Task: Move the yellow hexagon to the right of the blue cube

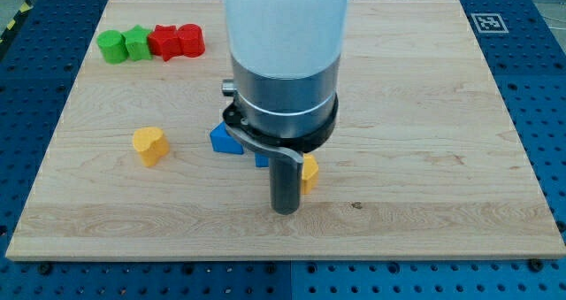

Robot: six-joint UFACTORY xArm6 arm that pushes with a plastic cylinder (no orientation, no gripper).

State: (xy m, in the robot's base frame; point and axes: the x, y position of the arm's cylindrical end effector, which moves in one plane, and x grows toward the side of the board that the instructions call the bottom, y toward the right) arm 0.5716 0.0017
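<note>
My tip (285,210) rests on the board at the lower middle of the view. A yellow block (309,171), the hexagon as far as I can tell, shows just right of the rod, touching or nearly touching it, and is mostly hidden by it. A blue block (226,139) lies up and left of the tip. A second blue piece (263,159), likely the cube, shows only as a sliver behind the arm, left of the yellow block.
A yellow heart-shaped block (150,145) sits at the view's left. Two green blocks (124,45) and two red blocks (177,42) form a row at the top left. The wooden board (424,114) lies on a blue perforated table.
</note>
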